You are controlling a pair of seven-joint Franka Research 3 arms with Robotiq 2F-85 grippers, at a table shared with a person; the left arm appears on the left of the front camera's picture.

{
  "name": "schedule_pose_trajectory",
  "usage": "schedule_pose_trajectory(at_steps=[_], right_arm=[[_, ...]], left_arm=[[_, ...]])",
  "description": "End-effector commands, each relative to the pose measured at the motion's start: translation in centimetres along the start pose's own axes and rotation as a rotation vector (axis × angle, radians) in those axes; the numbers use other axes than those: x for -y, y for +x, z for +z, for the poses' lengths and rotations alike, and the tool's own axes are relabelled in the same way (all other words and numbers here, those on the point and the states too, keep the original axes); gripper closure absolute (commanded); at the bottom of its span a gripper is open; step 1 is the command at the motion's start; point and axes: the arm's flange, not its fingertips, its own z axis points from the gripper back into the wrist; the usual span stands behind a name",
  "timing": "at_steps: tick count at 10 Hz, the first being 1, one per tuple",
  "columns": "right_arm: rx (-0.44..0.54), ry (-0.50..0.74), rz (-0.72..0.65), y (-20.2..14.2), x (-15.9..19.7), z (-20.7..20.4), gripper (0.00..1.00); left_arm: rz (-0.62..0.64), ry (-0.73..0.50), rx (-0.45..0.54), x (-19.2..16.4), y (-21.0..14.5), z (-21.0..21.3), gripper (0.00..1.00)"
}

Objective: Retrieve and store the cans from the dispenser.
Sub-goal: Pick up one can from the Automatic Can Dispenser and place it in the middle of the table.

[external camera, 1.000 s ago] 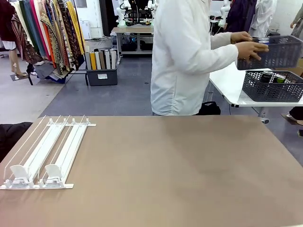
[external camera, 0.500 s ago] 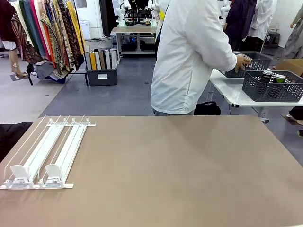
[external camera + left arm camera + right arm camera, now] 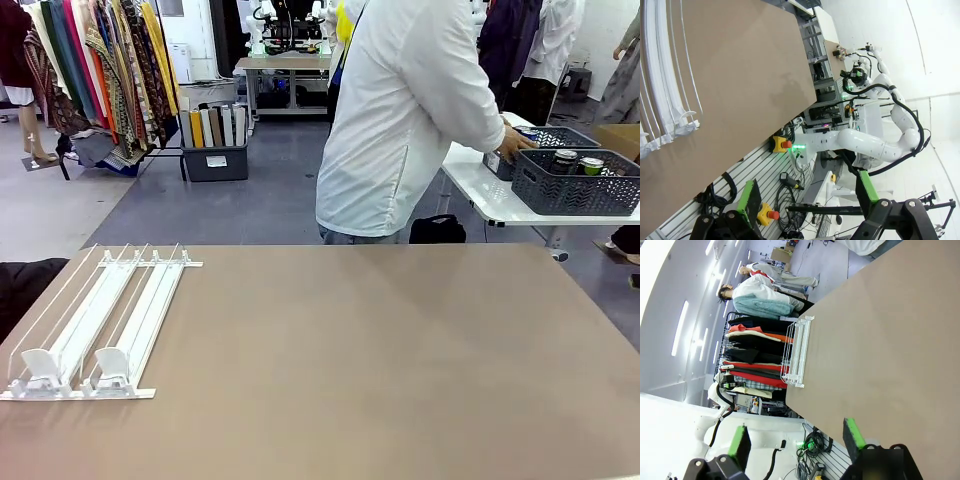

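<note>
The dispenser (image 3: pixel 95 325) lies flat on the brown table (image 3: pixel 380 360), near its left edge, with 2 long lanes and 2 white pusher blocks (image 3: pixel 75 368) at the near end. Its lanes hold no cans.

The cans (image 3: pixel 578 161) stand in a dark basket (image 3: pixel 575 190) on a white side table (image 3: pixel 490 185) beyond the far right corner. A person (image 3: pixel 405 120) in a white coat bends over there, one hand (image 3: pixel 515 143) at a 2nd basket (image 3: pixel 545 140).

The left tool (image 3: pixel 807 200) is wide open and holds nothing; the dispenser (image 3: pixel 662 75) lies well apart from it, along the table. The right tool (image 3: pixel 797 437) is also wide open and empty, with the dispenser (image 3: pixel 795 350) far ahead at the table's edge.
</note>
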Motion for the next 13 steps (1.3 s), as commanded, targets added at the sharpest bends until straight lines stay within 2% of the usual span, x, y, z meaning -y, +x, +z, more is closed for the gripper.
schedule_pose_trajectory(at_steps=[1, 13], right_arm=[[-0.009, 0.001, 0.016, 0.09, -0.13, 0.28, 0.0], [-0.009, 0.001, 0.016, 0.09, -0.13, 0.28, 0.0]], left_arm=[[-0.007, -0.026, 0.013, 0.22, 0.03, -0.13, 0.0], [-0.007, -0.026, 0.013, 0.22, 0.03, -0.13, 0.0]])
